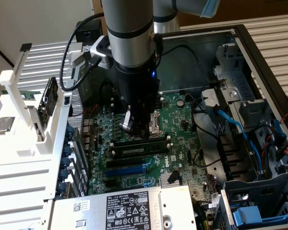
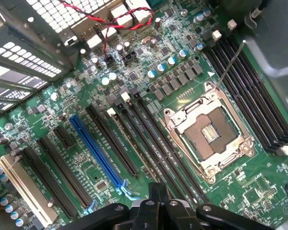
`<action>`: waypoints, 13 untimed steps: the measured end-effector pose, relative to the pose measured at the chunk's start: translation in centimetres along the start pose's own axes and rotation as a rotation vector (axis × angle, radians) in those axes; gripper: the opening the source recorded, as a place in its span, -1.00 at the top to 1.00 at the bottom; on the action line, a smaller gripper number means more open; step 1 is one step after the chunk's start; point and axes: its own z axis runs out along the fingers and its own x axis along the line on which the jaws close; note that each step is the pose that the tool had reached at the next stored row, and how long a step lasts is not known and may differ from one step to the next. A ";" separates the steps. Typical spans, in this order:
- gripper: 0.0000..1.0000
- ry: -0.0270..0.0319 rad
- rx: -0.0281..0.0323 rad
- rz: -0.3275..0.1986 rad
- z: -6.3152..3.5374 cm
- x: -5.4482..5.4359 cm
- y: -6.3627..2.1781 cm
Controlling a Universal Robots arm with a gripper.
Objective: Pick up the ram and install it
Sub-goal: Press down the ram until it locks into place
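Note:
The ram point(image 1: 139, 149), a thin dark-green stick with a pale label, stands on edge in a black memory slot just in front of the open CPU socket point(image 1: 153, 125). In the wrist view the ram point(image 2: 134, 149) shows edge-on as a thin line running up to my fingertips. My gripper point(image 1: 136, 131) hangs directly over the stick's middle, close above its top edge. Its fingers point(image 2: 153, 199) are shut together with nothing between them. Whether they touch the stick cannot be told.
A blue expansion slot point(image 1: 127, 169) and an empty black slot point(image 1: 126, 162) lie beside the ram. A grey power supply point(image 1: 129, 208) fills the near edge. Blue cables point(image 1: 235, 127) and drive cages point(image 1: 259, 201) crowd the exterior view's right, with a white rack point(image 1: 33, 120) at its left.

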 end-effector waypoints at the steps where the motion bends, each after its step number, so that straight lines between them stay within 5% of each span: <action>1: 0.80 0.0004 0.0010 0.016 0.00 0.0 0.00; 13: 0.80 0.0051 0.0129 0.201 0.00 0.0 0.00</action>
